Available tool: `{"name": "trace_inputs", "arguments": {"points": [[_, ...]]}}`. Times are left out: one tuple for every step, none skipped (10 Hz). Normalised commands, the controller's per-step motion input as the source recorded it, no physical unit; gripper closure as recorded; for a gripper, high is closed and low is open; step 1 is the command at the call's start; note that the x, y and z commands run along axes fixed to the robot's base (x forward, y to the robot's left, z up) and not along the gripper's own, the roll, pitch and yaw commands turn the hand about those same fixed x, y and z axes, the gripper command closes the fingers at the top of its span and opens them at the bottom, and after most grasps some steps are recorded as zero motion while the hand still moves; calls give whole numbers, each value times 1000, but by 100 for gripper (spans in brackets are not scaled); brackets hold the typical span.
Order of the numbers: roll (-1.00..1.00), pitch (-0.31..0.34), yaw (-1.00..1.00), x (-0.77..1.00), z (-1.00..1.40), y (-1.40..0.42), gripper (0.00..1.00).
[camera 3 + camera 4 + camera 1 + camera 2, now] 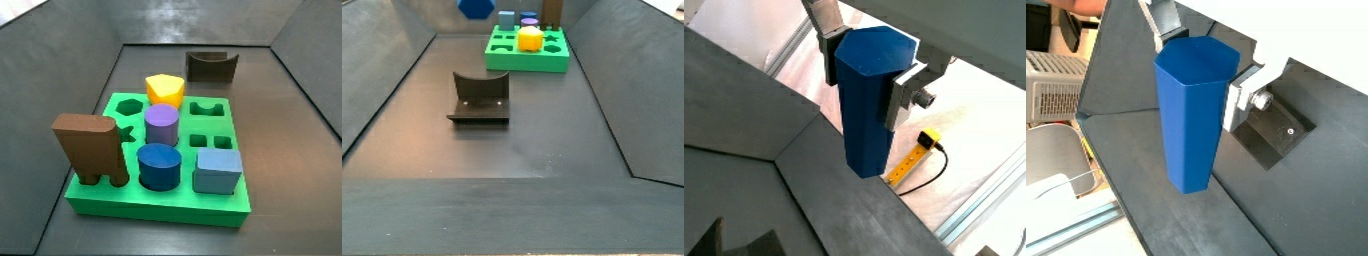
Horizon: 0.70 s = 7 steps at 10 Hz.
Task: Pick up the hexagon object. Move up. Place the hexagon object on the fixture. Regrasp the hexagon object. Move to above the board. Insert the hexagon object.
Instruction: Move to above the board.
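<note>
The hexagon object (869,100) is clamped between the silver fingers (826,48) of the gripper (867,62) in both wrist views, so the gripper is closed on it near its upper end, with most of the blue bar (1193,115) hanging down past the fingertips. It's held well up off the dark floor, nothing touching its lower end. In a side view only a bit of blue (473,8) can be made out at the top edge, high above the floor and beside the board (528,55); the gripper itself can't really be seen there.

Count-wise: one board (160,205), bright green, with one brown arch block (90,150), one blue cylinder (159,166), one light blue cube (218,171), one purple cylinder (162,125) and one yellow piece (164,90) seated in it. One fixture (480,98) is sat on the floor, well apart from the board, notch empty (210,65).
</note>
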Motion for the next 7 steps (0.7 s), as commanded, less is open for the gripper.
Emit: {"name": "trace_inputs", "arguments": {"points": [[-1000,-30,-196,-729,320,-1000,100],[-1000,-40,-190,-741,342,-1000,100],[-1000,-42,-192,-793,364,-1000,100],[-1000,-42,-198,-838,343,-1000,100],[-1000,-34,-204,-848,357,-1000,100],[-1000,-23,-211,-824,335,-906,100],[-1000,-15,-211,-659,254,-698,100]]}}
